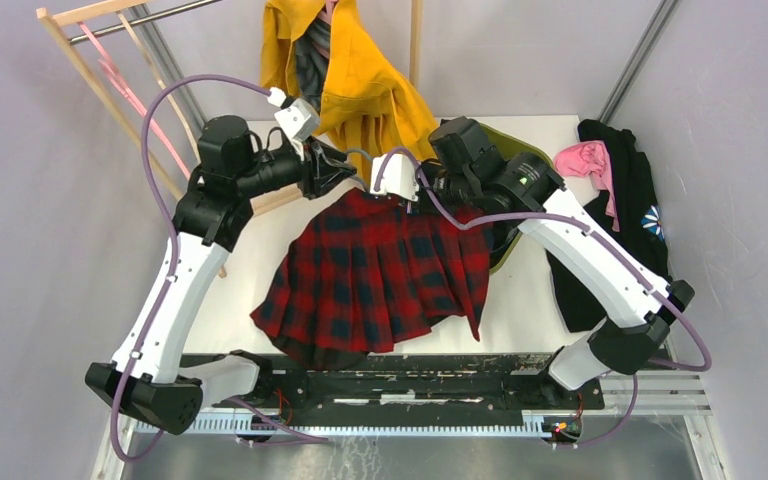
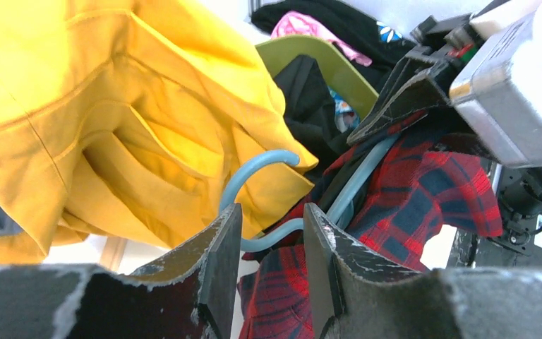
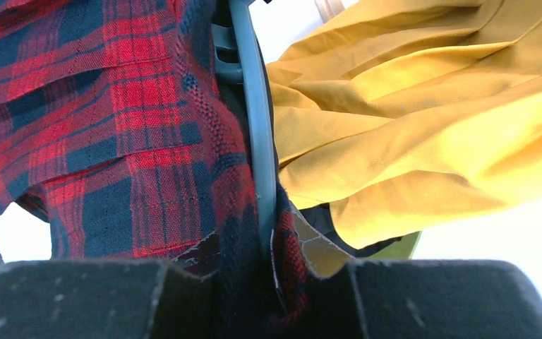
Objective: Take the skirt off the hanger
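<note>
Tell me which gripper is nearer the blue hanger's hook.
Left. The left gripper is just short of the hook, jaws open; the right gripper is clamped farther along the hanger, over the skirt.

The skirt (image 1: 375, 265) was plaid, bright red crossed with dark navy. The hanger (image 2: 257, 173) was pale grey-blue. Behind it hung a mustard-yellow garment (image 1: 360, 85). A pink cloth (image 1: 588, 160) lay on a black garment (image 1: 630, 190) printed with a white-and-blue flower. The bin (image 2: 339, 67) was olive green, the table (image 1: 530, 310) white, the cable (image 1: 175, 100) purple.
</note>
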Motion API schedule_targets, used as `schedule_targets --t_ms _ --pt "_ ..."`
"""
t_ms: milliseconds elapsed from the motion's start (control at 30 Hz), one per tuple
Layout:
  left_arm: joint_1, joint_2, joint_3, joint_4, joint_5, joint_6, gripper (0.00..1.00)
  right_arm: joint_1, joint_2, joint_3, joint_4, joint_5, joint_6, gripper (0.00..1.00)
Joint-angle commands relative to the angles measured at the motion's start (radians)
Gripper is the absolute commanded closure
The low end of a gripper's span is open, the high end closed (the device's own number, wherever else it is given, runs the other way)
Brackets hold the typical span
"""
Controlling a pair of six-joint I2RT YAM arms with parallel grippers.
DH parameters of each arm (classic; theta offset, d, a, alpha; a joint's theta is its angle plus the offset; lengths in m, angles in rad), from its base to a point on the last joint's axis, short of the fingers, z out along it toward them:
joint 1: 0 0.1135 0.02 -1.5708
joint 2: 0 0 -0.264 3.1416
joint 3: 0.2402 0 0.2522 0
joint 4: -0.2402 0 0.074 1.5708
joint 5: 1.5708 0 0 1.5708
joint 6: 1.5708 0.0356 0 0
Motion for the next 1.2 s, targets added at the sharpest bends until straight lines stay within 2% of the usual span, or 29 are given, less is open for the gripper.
schedule_targets --t_ms 0,67,167,300,400,467,533,600,667,800,933,1067,1167 --pt "0.013 -0.054 0.117 0.022 0.018 -0.039 0.55 0.004 -0.086 0.074 0.105 0.028 -0.062 0.99" --pt "0.012 -0.090 0.130 0.028 -0.022 -0.024 0.55 0.004 -0.109 0.041 0.172 0.044 -0.107 0.99" --pt "0.013 -0.125 0.128 0.000 -0.105 0.027 0.55 0.004 -0.170 -0.065 0.368 0.069 -0.180 0.99" --pt "0.014 -0.140 0.151 -0.125 -0.178 0.101 0.56 0.001 -0.178 -0.084 0.406 0.078 -0.218 0.99" --pt "0.018 -0.156 0.105 -0.151 -0.201 0.112 0.60 0.001 -0.198 -0.134 0.454 -0.010 -0.236 0.99" --pt "0.031 -0.170 0.011 -0.112 -0.218 0.114 0.62 0.001 -0.221 -0.167 0.522 -0.069 -0.228 0.99" --pt "0.060 -0.170 -0.079 -0.035 -0.190 0.093 0.63 0.001 -0.223 -0.159 0.539 -0.127 -0.224 0.99" --pt "0.103 -0.145 -0.126 0.053 -0.096 0.060 0.63 0.001 -0.214 -0.131 0.523 -0.187 -0.204 0.99" --pt "0.140 -0.101 -0.138 0.148 -0.006 0.017 0.63 0.001 -0.213 -0.126 0.515 -0.247 -0.191 0.99" --pt "0.144 -0.031 -0.135 0.244 0.057 0.001 0.62 0.001 -0.220 -0.125 0.522 -0.329 -0.135 0.99" --pt "0.145 -0.025 -0.112 0.267 0.120 -0.032 0.61 -0.001 -0.220 -0.123 0.461 -0.346 -0.152 0.99" --pt "0.144 -0.049 -0.076 0.205 0.129 -0.020 0.59 -0.012 -0.220 -0.137 0.465 -0.377 -0.133 0.99" --pt "0.144 -0.079 -0.066 0.206 0.150 -0.066 0.59 -0.017 -0.211 -0.148 0.463 -0.389 -0.130 0.99"
